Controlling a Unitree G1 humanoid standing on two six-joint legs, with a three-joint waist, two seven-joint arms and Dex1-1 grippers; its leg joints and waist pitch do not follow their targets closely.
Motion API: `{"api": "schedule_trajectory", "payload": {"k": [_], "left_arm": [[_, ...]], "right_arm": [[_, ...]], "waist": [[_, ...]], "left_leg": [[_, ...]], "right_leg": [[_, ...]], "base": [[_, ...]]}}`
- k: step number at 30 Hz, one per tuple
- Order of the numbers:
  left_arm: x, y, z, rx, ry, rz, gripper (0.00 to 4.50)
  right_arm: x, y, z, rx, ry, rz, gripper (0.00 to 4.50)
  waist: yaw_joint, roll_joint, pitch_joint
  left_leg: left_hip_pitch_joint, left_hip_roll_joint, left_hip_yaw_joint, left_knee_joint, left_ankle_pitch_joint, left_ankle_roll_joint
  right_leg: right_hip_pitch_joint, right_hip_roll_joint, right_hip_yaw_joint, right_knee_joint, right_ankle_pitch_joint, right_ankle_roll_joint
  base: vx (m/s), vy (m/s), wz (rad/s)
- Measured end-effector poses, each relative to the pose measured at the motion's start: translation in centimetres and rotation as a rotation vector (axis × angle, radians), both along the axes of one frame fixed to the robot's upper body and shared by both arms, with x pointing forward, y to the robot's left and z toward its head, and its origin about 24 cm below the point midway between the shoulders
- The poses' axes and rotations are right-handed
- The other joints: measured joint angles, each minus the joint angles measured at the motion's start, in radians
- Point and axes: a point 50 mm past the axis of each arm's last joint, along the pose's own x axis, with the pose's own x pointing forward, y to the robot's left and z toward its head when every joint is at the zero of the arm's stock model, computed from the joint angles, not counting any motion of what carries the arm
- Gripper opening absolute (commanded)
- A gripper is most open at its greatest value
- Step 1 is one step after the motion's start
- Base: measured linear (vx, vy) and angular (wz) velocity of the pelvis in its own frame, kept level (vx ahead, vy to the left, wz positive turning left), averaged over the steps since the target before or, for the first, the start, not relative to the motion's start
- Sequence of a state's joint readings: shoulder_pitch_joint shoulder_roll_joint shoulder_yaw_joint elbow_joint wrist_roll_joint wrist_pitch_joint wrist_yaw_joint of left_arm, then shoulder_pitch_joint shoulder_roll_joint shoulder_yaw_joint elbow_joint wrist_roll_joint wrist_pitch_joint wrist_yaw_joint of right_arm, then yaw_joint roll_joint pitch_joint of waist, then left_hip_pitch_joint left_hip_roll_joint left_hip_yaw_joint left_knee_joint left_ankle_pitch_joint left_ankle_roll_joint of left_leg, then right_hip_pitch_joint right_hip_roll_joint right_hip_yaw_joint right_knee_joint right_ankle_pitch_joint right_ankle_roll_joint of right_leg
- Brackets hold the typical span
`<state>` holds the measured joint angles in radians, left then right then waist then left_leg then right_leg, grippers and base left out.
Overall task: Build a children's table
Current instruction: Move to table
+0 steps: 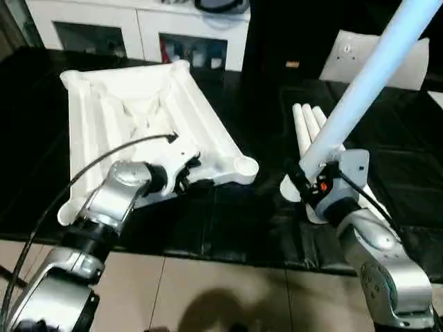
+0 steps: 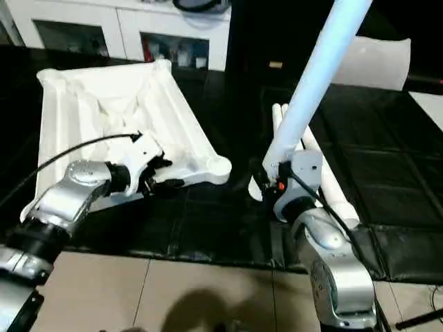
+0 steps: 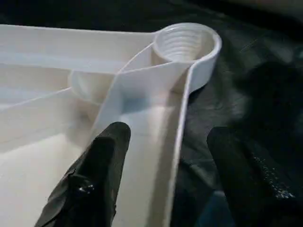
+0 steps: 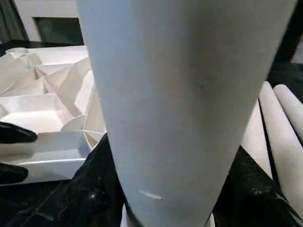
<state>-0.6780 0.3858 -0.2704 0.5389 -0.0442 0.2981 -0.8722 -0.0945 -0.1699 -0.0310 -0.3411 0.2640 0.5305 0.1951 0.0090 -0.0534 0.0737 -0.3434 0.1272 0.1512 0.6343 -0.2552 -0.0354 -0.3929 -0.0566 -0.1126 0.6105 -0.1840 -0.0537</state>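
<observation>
Our right fingers [image 1: 313, 181] clamp one leg [image 1: 367, 83] near-upright; our left fingers [image 3: 102, 165], apart, straddle the tabletop's [image 1: 138, 111] rim beside the corner socket [image 3: 185, 43].

Your two head cameras look down from above at the same tabletop [image 1: 138, 124]. Your left wrist camera sits very close to its corner socket [image 3: 185, 43]. Your right wrist camera looks across at a leg [image 4: 189, 94], very close.

No readable text, labels, brands or numbers from my end. Tabletop [image 1: 138, 111] plain white, no marking I can see. Held leg [image 1: 374, 76] plain too. Small orange tag [image 1: 292, 65] on dark panel at back, too small to read. Cabinet [image 1: 138, 28] contents blurred, nothing legible.
</observation>
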Motion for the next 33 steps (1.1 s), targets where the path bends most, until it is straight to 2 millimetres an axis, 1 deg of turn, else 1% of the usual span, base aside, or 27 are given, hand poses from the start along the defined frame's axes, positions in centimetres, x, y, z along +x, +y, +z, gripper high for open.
{"api": "schedule_trajectory", "payload": {"k": [2,3,4,6,9,10,12,13,17,19,21,23,24,26,28,33], "left_arm": [[0.3,-0.2,0.2,0.021,0.004,-0.015,2.76],[0.5,-0.1,0.2,0.039,0.013,-0.015,2.62],[0.6,0.0,0.0,0.049,0.022,-0.009,2.62],[0.6,0.3,-0.7,0.072,0.050,0.003,2.34],[0.5,0.3,-1.2,0.082,0.071,0.004,2.14],[0.5,0.4,-1.2,0.084,0.074,0.001,2.14],[0.6,0.3,-1.0,0.084,0.070,-0.018,1.84],[0.7,0.3,-0.9,0.085,0.066,-0.023,1.80],[0.8,0.3,-0.9,0.088,0.057,-0.046,1.39],[0.8,0.2,-0.8,0.086,0.057,-0.053,1.28],[0.7,0.2,-0.9,0.084,0.061,-0.061,1.03],[0.7,0.1,-0.8,0.082,0.061,-0.069,0.86],[0.7,0.1,-0.9,0.081,0.059,-0.073,0.86],[0.7,0.1,-0.9,0.079,0.060,-0.076,0.78],[0.7,0.2,-1.1,0.079,0.069,-0.074,0.52],[0.6,0.2,-1.1,0.086,0.069,-0.084,0.18]], "right_arm": [[0.0,0.0,0.0,0.000,-0.001,0.000,1.95],[0.0,0.0,0.0,0.000,-0.001,0.000,1.95],[0.0,0.0,0.0,0.000,-0.001,-0.001,1.95],[0.0,0.0,0.0,0.000,-0.002,-0.003,1.95],[0.0,-0.1,0.1,0.001,-0.010,-0.005,1.95],[0.0,-0.1,0.1,0.001,-0.012,-0.005,1.95],[0.0,-0.1,0.1,0.001,-0.012,-0.005,1.95],[0.0,0.0,0.1,0.001,-0.012,-0.005,1.95],[0.0,0.0,0.1,0.001,-0.012,-0.005,1.95],[0.0,0.0,0.1,0.002,-0.013,-0.004,1.95],[0.0,0.0,0.1,0.003,-0.013,-0.004,1.95],[0.0,0.0,0.1,0.003,-0.014,-0.004,1.95],[0.0,0.0,0.1,0.003,-0.014,-0.004,1.95],[0.0,0.0,0.1,0.004,-0.014,-0.004,1.95],[0.0,0.0,0.1,0.007,-0.015,-0.004,1.95],[0.0,0.5,0.1,0.042,-0.010,0.023,1.95]], "waist": [[0.002,0.000,0.000],[0.002,0.000,0.000],[0.003,0.000,0.000],[0.000,0.000,0.000],[0.001,0.000,0.000],[0.002,0.000,0.000],[0.005,0.000,0.000],[0.007,0.000,0.000],[0.010,0.000,0.000],[0.013,0.000,0.000],[0.017,0.000,0.000],[0.021,0.000,0.000],[0.022,0.000,0.000],[0.023,0.000,0.000],[0.023,0.000,0.000],[0.022,0.000,0.000]], "left_leg": [[0.000,0.000,0.000,0.000,0.000,0.000],[0.000,0.000,0.000,0.000,0.000,0.000],[0.000,0.000,0.000,0.000,0.000,0.000],[0.000,0.000,0.000,0.000,0.000,0.000],[-0.001,0.000,0.000,0.000,0.000,0.000],[-0.002,0.000,0.000,0.000,0.000,0.000],[-0.005,0.000,0.001,0.000,0.001,0.001],[-0.005,0.000,0.001,0.000,0.001,0.001],[-0.005,0.000,0.001,0.000,0.001,0.001],[-0.005,0.000,0.001,0.000,0.001,0.001],[-0.005,0.001,0.001,0.000,0.001,0.001],[-0.005,0.001,0.002,0.000,0.001,0.001],[-0.005,0.001,0.002,0.000,0.001,0.001],[-0.005,0.001,0.002,0.000,0.001,0.001],[-0.005,0.001,0.002,0.000,0.001,0.001],[-0.005,0.001,0.002,0.000,0.001,0.001]], "right_leg": [[0.000,0.000,0.000,0.000,0.000,0.000],[0.000,0.000,0.000,0.000,0.000,0.000],[0.000,0.000,0.000,0.000,0.000,0.000],[0.000,0.000,0.000,0.000,0.000,0.000],[-0.001,0.000,0.000,0.000,0.000,0.000],[-0.002,0.000,0.000,0.000,0.000,0.000],[-0.004,0.000,0.000,0.000,0.001,-0.001],[-0.005,0.000,0.000,0.000,0.001,-0.002],[-0.005,0.000,0.000,0.000,0.001,-0.002],[-0.005,0.000,0.000,0.000,0.001,-0.002],[-0.005,0.000,0.000,0.000,0.001,-0.002],[-0.005,0.000,0.000,0.000,0.001,-0.002],[-0.005,0.000,0.000,0.000,0.001,-0.002],[-0.005,0.000,0.000,0.000,0.001,-0.002],[-0.005,0.000,0.000,0.000,0.001,-0.002],[-0.005,0.000,0.000,0.000,0.001,-0.002]], "base": [[0.000,0.000,0.00],[0.000,0.000,0.00],[0.000,0.000,0.00],[0.000,0.000,0.00],[0.000,0.000,0.00],[0.000,0.000,0.00],[0.000,0.000,0.00],[0.000,0.000,0.00],[0.000,0.000,0.00],[0.000,0.000,0.00],[0.000,0.000,0.00],[0.000,0.000,0.00],[0.000,0.000,0.00],[0.000,0.000,0.00],[0.000,0.000,0.00],[0.000,0.000,0.00]]}}
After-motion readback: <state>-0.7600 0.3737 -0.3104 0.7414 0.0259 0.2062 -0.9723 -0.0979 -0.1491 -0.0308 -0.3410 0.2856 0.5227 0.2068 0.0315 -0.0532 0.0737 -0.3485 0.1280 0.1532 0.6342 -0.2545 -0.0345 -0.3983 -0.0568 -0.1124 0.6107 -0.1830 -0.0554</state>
